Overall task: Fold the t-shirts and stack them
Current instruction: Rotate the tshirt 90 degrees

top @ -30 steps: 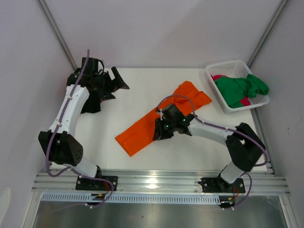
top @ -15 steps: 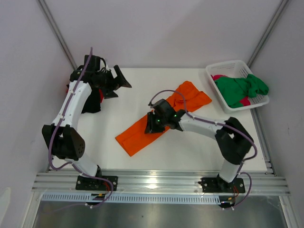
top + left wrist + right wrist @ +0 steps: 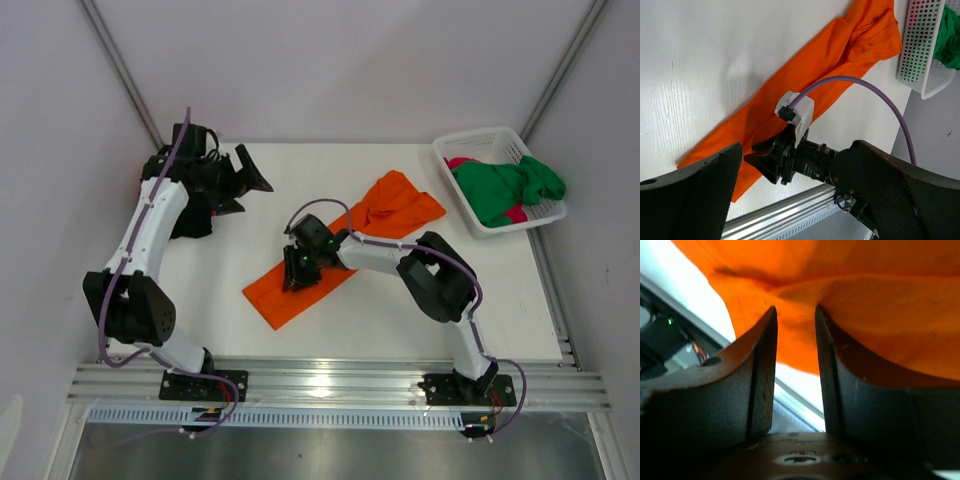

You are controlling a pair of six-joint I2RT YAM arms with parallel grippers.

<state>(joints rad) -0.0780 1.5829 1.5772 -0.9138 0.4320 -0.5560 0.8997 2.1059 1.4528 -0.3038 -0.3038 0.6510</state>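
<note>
1. Orange t-shirt from above: folded into a long strip, slantwise across the middle of the white table, with the wider, rumpled end toward the basket. Right gripper down on the strip near its lower left end; cannot tell from here how the jaws stand. Left gripper at the far left, well apart from the strip, spread wide with nothing between. Black t-shirt bunched under the left arm. Green t-shirt heaped in the basket at the far right corner, pink t-shirt showing beneath it.
2. Left wrist: own fingers far apart at the bottom corners, holding nothing. Beyond them the orange strip, running from lower left to upper right, with the right gripper tip-down on its lower part. Basket corner at upper right.
3. Right wrist: fingers partly apart, a narrow gap between them. Tips against orange cloth, a crease running toward the gap. Cannot tell whether a fold is pinched.
</note>
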